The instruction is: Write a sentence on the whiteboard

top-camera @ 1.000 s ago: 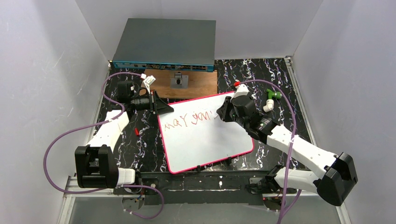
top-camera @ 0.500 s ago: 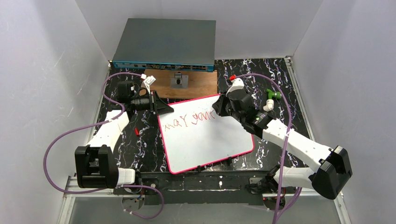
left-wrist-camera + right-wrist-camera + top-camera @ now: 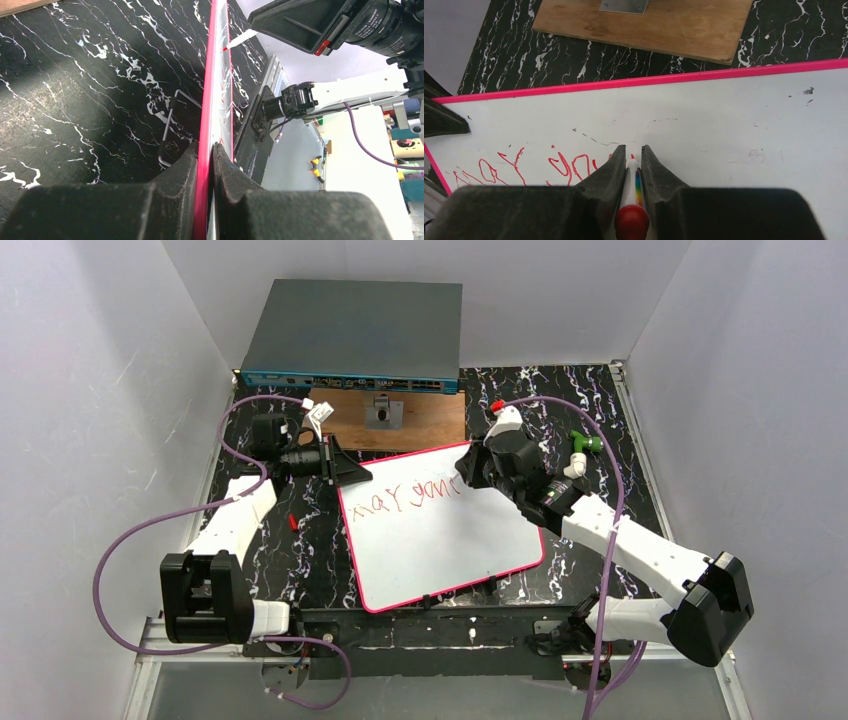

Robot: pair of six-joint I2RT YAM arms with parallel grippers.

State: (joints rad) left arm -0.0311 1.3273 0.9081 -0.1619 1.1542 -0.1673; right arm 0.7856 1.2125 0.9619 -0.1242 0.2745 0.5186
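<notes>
The whiteboard [image 3: 450, 540], white with a pink-red rim, lies tilted on the black marbled table. The sentence [image 3: 405, 497] runs in red scrawl along its far-left part. My left gripper [image 3: 350, 472] is shut on the board's far-left corner; in the left wrist view the rim [image 3: 209, 100] runs between the two pads, which press on it from both sides. My right gripper [image 3: 630, 148] is shut on a white marker [image 3: 632, 177] with a rainbow stripe and a red end cap. The marker's red tip touches the board just right of the last red strokes [image 3: 569, 167].
A brown wooden board [image 3: 400, 418] with a metal fitting lies behind the whiteboard, and a grey network switch [image 3: 350, 335] behind that. A green-and-white part [image 3: 580, 445] sits at the right, a small red piece [image 3: 291, 522] left of the board, and a bent metal wire stand behind the whiteboard.
My right gripper has shifted slightly toward the back with the marker, and is still moving slowly. The left gripper has not moved.
</notes>
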